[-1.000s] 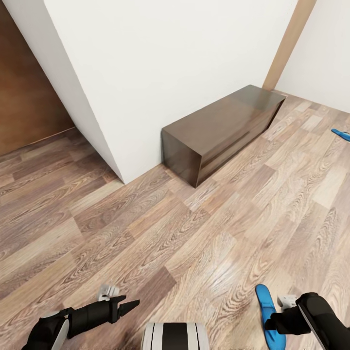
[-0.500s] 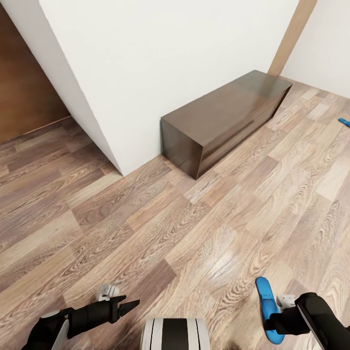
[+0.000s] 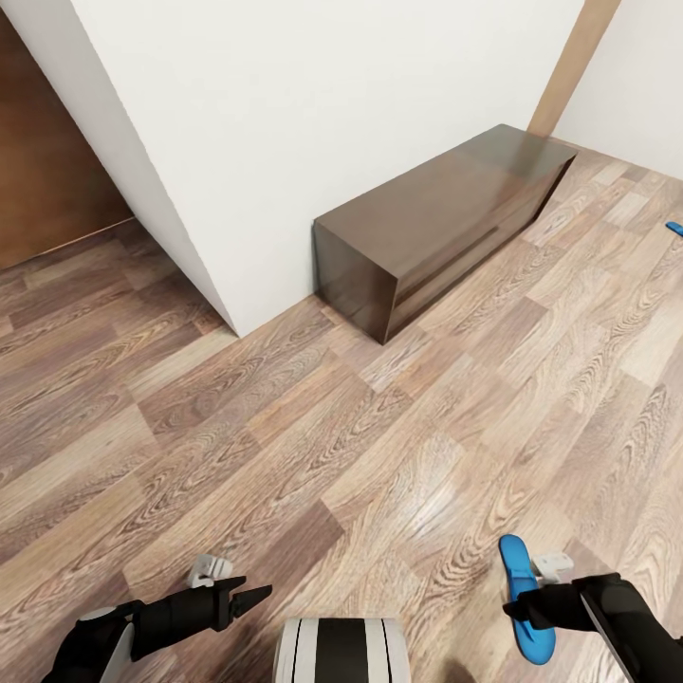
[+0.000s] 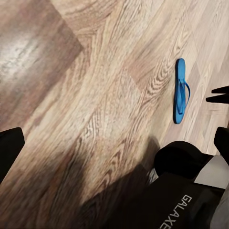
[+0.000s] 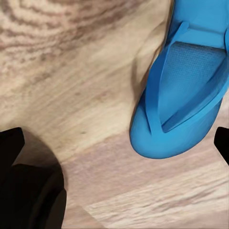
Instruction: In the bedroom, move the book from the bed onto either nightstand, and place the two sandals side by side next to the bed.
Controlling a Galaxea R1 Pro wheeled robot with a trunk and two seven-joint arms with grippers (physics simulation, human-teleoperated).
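**A:** What is at the left of the head view?

**B:** A brown wooden panel point(image 3: 47, 190) stands at the far left. Beside it a white wall point(image 3: 332, 114) comes forward to a corner. A wood-plank floor point(image 3: 285, 427) covers the rest of the bedroom. Low down on the left, the left gripper point(image 3: 254, 598) hangs above the planks.

**A:** Are its jaws open?

**B:** Yes. In the left wrist view its dark fingers point(image 4: 9, 148) sit at opposite edges, wide apart, with floor and a blue sandal in view between them.

**A:** And the middle?

**B:** The robot's striped trunk point(image 3: 341, 655) shows at the bottom centre. Further back, a long, low, dark brown cabinet point(image 3: 446, 218) stands along the white wall, and its glossy top is bare.

**A:** Where are the sandals?

**B:** The near sandal point(image 3: 520, 569) is bright blue and lies flat on the floor at the lower right. The right gripper point(image 3: 527, 609) is directly above it. The far sandal point(image 3: 675, 228) is a blue sliver on the floor at the right edge, well apart from the first.

**A:** Is the right gripper holding the near one?

**B:** No. In the right wrist view its fingers point(image 5: 9, 143) are spread to either edge. The sandal's rounded end and straps show between them, touching neither. So these jaws are open too.
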